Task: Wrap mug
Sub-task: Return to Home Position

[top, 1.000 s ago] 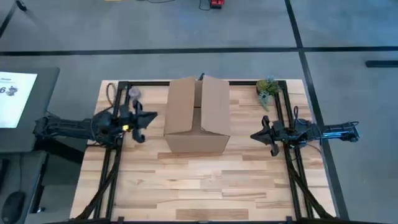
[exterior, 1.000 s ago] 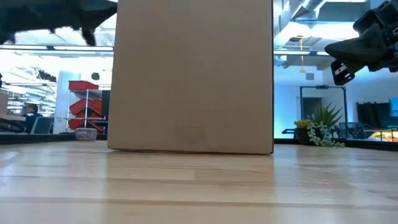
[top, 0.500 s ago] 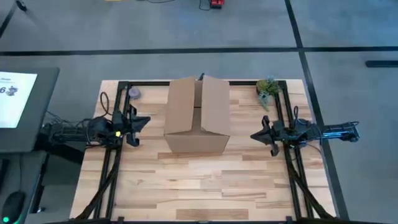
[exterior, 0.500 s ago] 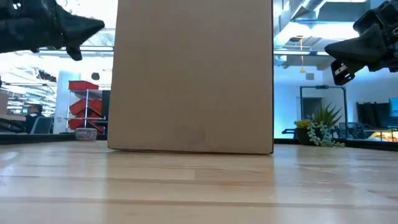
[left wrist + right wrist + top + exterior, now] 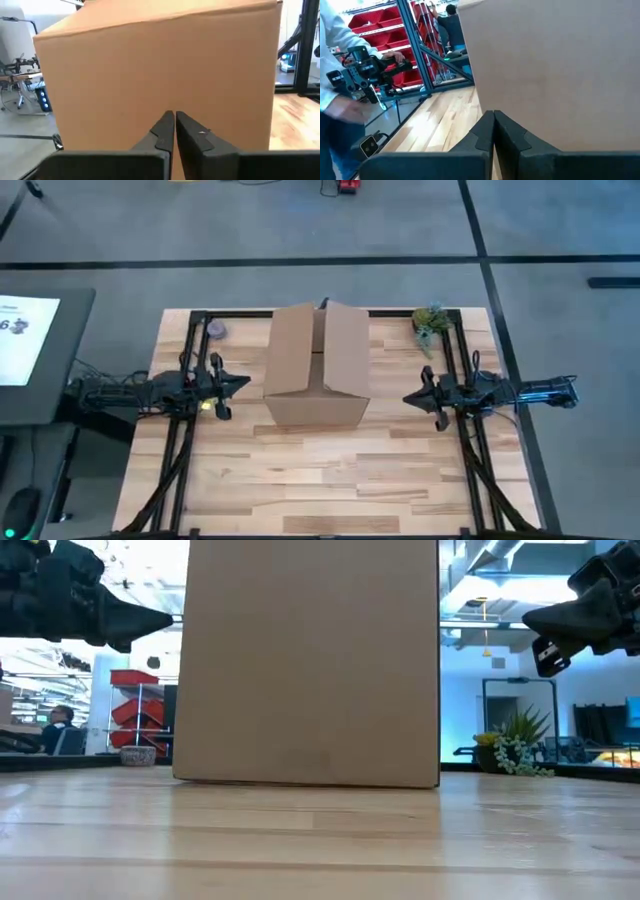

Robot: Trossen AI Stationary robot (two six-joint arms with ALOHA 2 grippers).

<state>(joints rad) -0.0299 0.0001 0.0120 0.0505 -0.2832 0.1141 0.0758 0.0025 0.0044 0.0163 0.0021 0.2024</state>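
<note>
Plain brown cardboard box (image 5: 318, 365), top flaps partly open; left tool (image 5: 174, 120) and right tool (image 5: 493, 118) pinched together, empty

Lit brightly and evenly from overhead; left box (image 5: 310, 660) face shaded against glaring white background in low view.

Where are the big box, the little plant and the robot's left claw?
box (image 5: 345, 350): high view, on a top flap.
plant (image 5: 430, 320): high view, on its green leaves.
left gripper (image 5: 240, 382): high view, between its shut fingertips.
</note>
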